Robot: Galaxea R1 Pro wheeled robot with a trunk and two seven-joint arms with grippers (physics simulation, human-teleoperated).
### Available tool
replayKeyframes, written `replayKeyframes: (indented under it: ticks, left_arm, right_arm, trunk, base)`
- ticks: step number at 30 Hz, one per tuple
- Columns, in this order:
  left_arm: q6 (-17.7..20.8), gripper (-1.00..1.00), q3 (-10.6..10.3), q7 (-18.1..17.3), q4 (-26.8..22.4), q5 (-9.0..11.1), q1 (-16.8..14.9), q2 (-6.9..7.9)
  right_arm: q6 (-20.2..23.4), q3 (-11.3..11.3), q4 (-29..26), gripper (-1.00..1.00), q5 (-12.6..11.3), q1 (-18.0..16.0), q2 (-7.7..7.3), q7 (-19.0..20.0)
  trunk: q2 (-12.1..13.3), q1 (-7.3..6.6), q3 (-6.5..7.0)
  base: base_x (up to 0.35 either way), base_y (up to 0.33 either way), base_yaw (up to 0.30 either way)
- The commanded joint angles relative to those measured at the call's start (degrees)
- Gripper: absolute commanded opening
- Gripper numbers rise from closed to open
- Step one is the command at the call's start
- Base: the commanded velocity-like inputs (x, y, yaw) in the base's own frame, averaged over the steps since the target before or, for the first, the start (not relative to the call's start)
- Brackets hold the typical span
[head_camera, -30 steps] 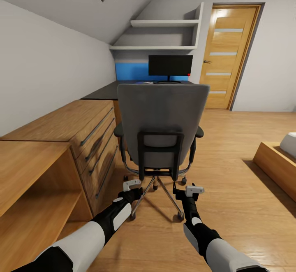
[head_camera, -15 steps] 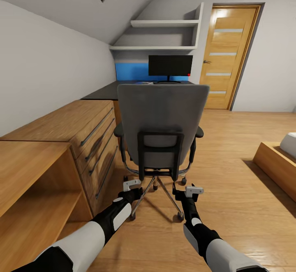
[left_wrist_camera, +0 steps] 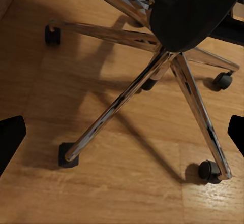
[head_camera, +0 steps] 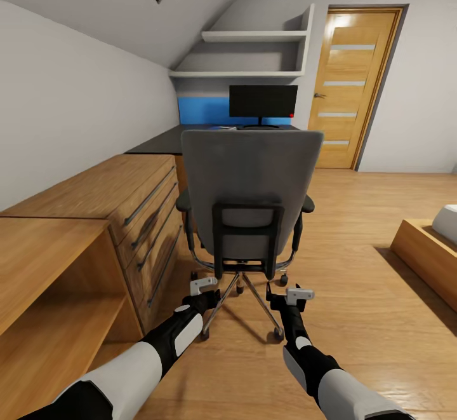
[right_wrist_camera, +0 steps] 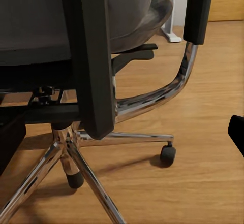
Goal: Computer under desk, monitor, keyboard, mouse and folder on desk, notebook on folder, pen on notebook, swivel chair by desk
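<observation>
Swivel chair (head_camera: 251, 197) mid-frame blocks my way to desk (head_camera: 162, 140), monitor (head_camera: 263, 101) behind; wooden drawer chest (head_camera: 120, 197) left. My left tool (head_camera: 204, 286), right tool (head_camera: 293, 294) both apart.

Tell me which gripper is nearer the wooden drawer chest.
Left. The left gripper hangs low beside the drawer chest, near its front corner; the right gripper is farther off, past the swivel chair base.
</observation>
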Motion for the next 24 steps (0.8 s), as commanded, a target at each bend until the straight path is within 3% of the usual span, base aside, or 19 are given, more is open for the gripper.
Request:
replayKeyframes:
  ticks: [1, 9, 24]
  left_arm:
    - [0.0, 1.0, -0.3, 0.4, 0.0, 0.2, 0.0, 0.0]
    - [0.0, 1.0, -0.3, 0.4, 0.3, 0.2, -0.1, 0.0]
    - [0.0, 1.0, -0.3, 0.4, 0.4, 0.2, 0.0, 0.0]
  right_arm:
    - [-0.1, 0.5, 0.0, 1.0, 0.0, 0.0, -0.07, -0.5]
    - [-0.1, 0.5, 0.0, 1.0, 0.0, 0.0, -0.11, -0.6]
    - [-0.1, 0.5, 0.0, 1.0, 0.1, 0.0, -0.14, -0.5]
  trunk:
    - [0.0, -0.01, -0.05]
    - [0.0, -0.01, -0.05]
    - [0.0, -0.01, -0.05]
  base:
    - [0.0, 0.0, 0.0]
    - [0.008, 0.0, 0.0]
    - [0.193, 0.0, 0.0]
